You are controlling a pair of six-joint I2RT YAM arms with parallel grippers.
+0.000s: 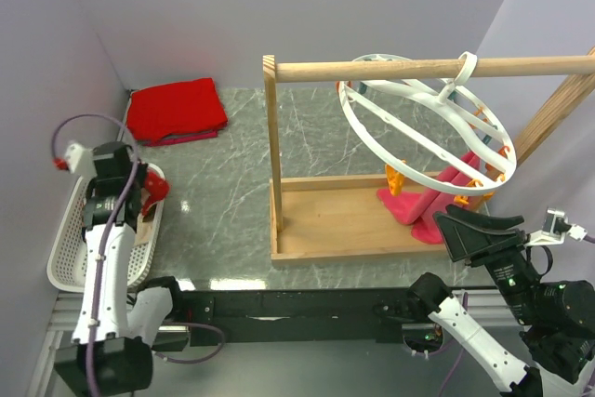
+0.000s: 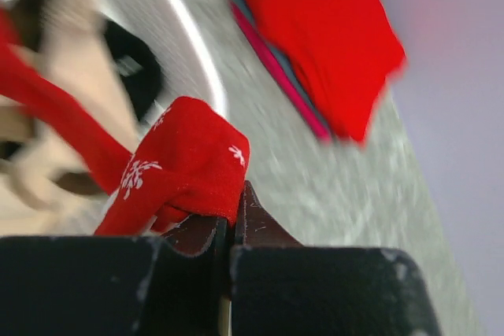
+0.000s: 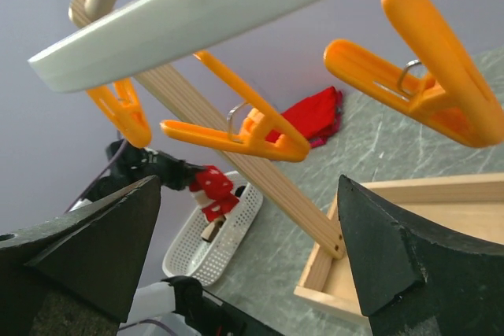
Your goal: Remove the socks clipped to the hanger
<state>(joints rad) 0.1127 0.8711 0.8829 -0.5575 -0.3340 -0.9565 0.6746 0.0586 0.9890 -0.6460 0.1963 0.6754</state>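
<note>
The white ring hanger (image 1: 423,127) hangs by its hook from the wooden rail. Pink socks (image 1: 414,206) hang under its near side and reach the wooden base. My right gripper (image 1: 476,230) is open and empty just below the ring's near edge. In the right wrist view the ring (image 3: 205,9) and its orange pegs (image 3: 252,135) are above the wide-open gripper (image 3: 248,249). My left gripper (image 1: 149,188) is shut on a red sock with white marks (image 2: 185,167) above the white basket (image 1: 70,239). A black sock (image 2: 134,68) and a brown-and-cream sock (image 2: 71,76) lie in the basket.
A folded red cloth (image 1: 177,111) lies at the back left. The wooden rail frame (image 1: 274,155) with its flat base stands mid-right, its post close to the right gripper's view (image 3: 260,179). Walls close in on the left and right.
</note>
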